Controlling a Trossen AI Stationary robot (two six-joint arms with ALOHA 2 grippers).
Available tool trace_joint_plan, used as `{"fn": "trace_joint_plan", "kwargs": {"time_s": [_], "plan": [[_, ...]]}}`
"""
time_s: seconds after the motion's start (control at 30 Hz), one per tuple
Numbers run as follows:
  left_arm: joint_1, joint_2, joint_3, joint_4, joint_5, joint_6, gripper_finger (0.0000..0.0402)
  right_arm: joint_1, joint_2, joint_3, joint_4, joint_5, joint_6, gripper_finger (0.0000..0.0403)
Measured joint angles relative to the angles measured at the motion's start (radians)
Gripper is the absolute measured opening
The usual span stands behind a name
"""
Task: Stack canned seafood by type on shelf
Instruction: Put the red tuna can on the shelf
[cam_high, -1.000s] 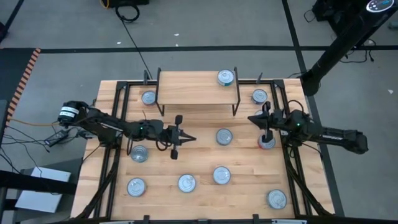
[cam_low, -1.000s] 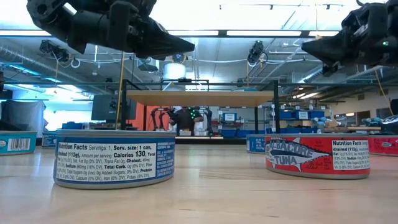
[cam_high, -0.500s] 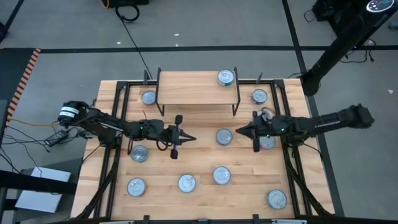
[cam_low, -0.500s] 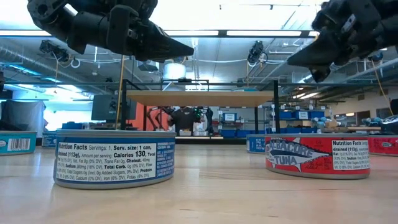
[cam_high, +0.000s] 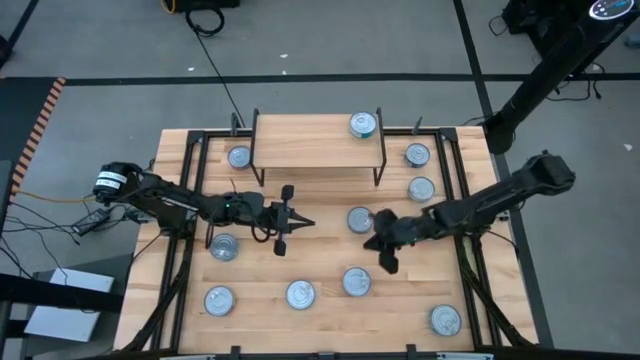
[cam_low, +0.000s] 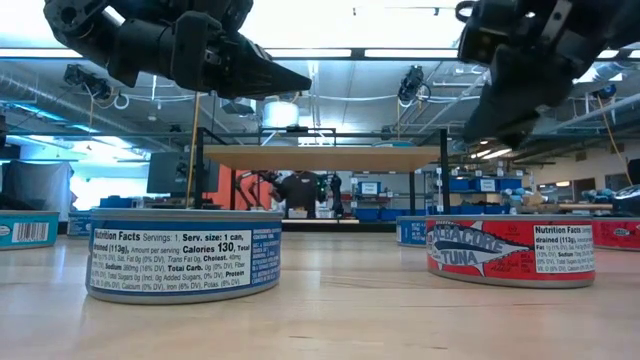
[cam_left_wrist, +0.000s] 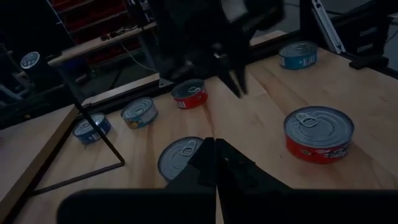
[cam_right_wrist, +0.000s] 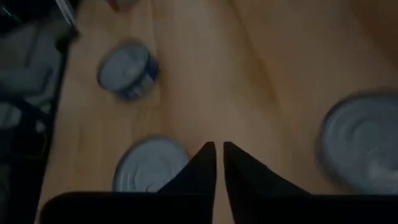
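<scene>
Place: a robotics lab or workshop.
Ceiling: exposed ducts and strip lights (cam_low: 400, 53) ran overhead.
Background: another robot rig (cam_low: 300, 190) and blue storage bins (cam_low: 470, 184) stood behind.
Floor: grey, taped, with loose cables (cam_high: 205, 15).

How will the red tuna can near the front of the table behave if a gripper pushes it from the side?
The red tuna can is short and wide and sits flat, so it will probably slide, not tip. Its rigid metal wall should not dent easily. The smooth wooden tabletop likely gives little resistance.
</scene>
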Motion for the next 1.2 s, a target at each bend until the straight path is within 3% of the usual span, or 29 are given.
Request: {"fn": "trace_joint_plan", "kwargs": {"time_s": [0.33, 0.53, 0.8, 1.1, 1.2], "plan": [[0.000, 0.000, 0.000, 0.000, -0.001, 0.002, 0.0001, 0.054, 0.237, 0.143, -0.066, -0.074, 0.101, 0.0138], [0.000, 0.001, 0.000, 0.000, -0.001, 0.002, 0.0001, 0.054, 0.327, 0.183, -0.072, -0.097, 0.121, 0.0154], [0.000, 0.001, 0.000, 0.000, -0.001, 0.002, 0.0001, 0.052, 0.386, 0.193, -0.080, -0.101, 0.124, 0.0124], [0.000, 0.001, 0.000, 0.000, -0.001, 0.002, 0.0001, 0.051, 0.380, 0.193, -0.080, -0.097, 0.063, 0.0012], [0.000, 0.001, 0.000, 0.000, -0.001, -0.002, 0.0001, 0.047, 0.380, 0.193, -0.079, -0.092, 0.048, 0.0013]]}}
